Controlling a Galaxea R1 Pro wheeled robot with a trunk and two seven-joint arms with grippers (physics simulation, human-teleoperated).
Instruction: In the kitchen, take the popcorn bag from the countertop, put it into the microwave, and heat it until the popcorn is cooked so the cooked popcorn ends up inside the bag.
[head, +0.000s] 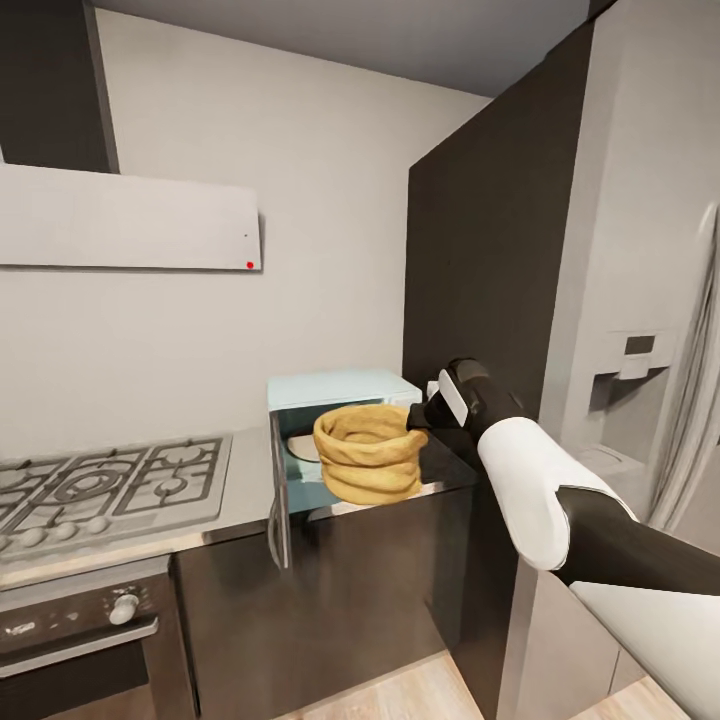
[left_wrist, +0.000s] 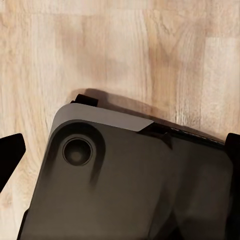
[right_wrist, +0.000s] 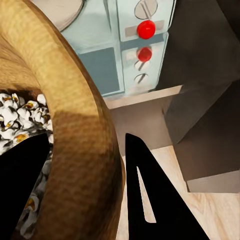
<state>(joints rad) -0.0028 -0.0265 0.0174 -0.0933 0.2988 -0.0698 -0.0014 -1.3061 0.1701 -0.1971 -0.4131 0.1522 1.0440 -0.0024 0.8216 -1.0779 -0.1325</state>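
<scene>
I'm holding the popcorn bag (head: 369, 453) by its rolled rim in my right pincer (head: 418, 420), one finger (right_wrist: 150, 200) outside the rim and the other inside, so it is clamped on the bag. The bag is hanging in front of the microwave (head: 340, 390), whose door (head: 279, 490) is swinging wide open to the side. In the right wrist view I'm seeing pale puffed popcorn (right_wrist: 20, 120) inside the sack, so I'm judging the heating as done or nearly so; whether the bag is heading in or out, I cannot tell.

My left pincer (left_wrist: 120, 165) is pointing at the wood floor (left_wrist: 125, 55), its fingers spread wide and carrying nothing.

The microwave is sitting on the steel desk (head: 250, 480), beside the gas hob (head: 105, 490), with the oven (head: 85, 640) below. Grey walls, dark cabinets, a tall fridge (head: 650, 350) on my right.
</scene>
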